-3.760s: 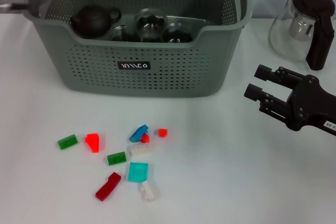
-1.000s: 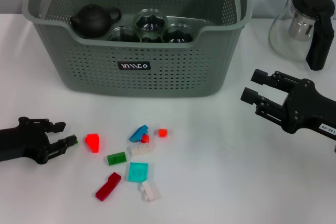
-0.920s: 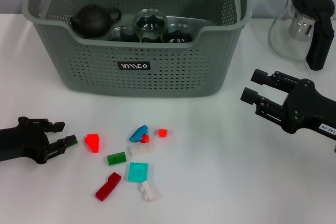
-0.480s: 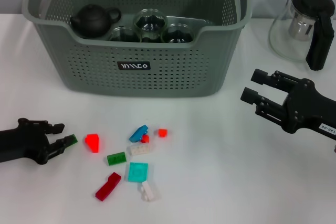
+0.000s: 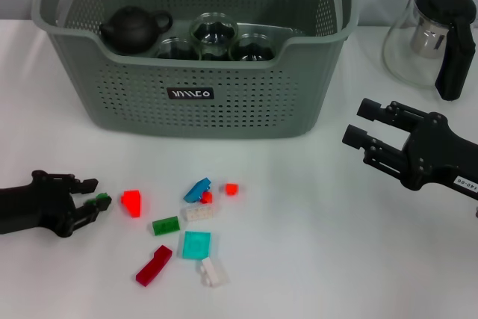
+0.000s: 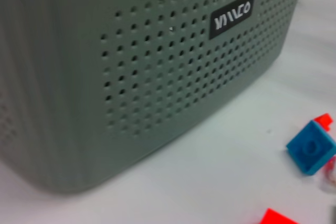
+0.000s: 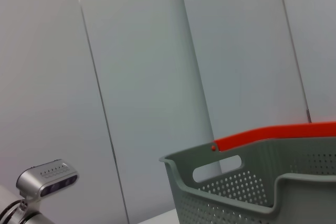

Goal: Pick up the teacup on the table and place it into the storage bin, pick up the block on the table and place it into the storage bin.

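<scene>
Left gripper: your left gripper (image 5: 93, 195) lies low over the white surface (image 5: 314, 259) at the near left, fingers parted narrowly around the green block (image 5: 101, 201), which sits right at their tips.
Grasp state: you cannot tell whether the fingers are pressing on the block yet; treat it as straddled, not held.
Key relation: the storage bin (image 5: 224, 102) lies up and to the right of that gripper, farther from you, so the carry has to rise over the bin's near wall before it can drop in.
Nearer arm: the left arm is clearly the one for this block; the other loose pieces, such as the red wedge (image 5: 132, 202), lie just to its right.
Right gripper: your right gripper (image 5: 360, 125) hangs off the bin's right side with its fingers spread apart and nothing between them, near the glass jug (image 5: 418, 35).
Bin contents: a dark teapot (image 5: 131, 29) and glass cups (image 5: 213, 35) already sit inside, so you likely have only blocks left.
Left wrist view: it shows the bin's perforated wall close up and a blue block (image 6: 311, 147) on the surface.
</scene>
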{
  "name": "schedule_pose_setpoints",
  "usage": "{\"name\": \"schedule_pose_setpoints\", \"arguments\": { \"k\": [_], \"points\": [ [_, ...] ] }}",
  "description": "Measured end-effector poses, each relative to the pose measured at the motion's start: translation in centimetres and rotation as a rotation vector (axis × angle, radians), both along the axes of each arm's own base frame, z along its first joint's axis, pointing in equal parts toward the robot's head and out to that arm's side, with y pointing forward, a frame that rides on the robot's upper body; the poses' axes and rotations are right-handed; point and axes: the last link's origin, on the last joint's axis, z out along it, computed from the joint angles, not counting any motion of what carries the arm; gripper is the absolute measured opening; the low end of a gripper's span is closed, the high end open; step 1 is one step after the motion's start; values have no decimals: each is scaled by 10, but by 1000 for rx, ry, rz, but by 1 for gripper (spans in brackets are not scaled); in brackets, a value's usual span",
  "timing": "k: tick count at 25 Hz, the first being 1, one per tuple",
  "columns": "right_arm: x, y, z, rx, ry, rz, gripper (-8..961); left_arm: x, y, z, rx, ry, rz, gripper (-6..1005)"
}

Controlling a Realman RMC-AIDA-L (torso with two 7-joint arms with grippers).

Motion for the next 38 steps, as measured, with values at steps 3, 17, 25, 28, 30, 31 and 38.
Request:
{"name": "schedule_pose_setpoints", "arguments": {
  "k": [3,17,25,28,30,31,38],
  "points": [
    [1,-1,0,0,0,-2,576,1,-1,-2,-18,5,-2,352],
    [1,-1,1,0,1,0,576,-1,0,-2,-22,-3,41,302],
    [2,-3,1,-1,3,-2,576,0,4,2,-33,-14,87,165],
    [3,-4,2,-2,5,-3,576,2,4,4,-32,-25,84,101],
    [3,-5,2,-3,7,-1,576,5,3,8,-29,-43,73,104],
    [3,-5,2,-4,9,1,576,7,3,12,-27,-59,62,106],
    [2,-6,2,-5,12,5,576,42,8,57,-9,-291,-42,118]
  ]
}}
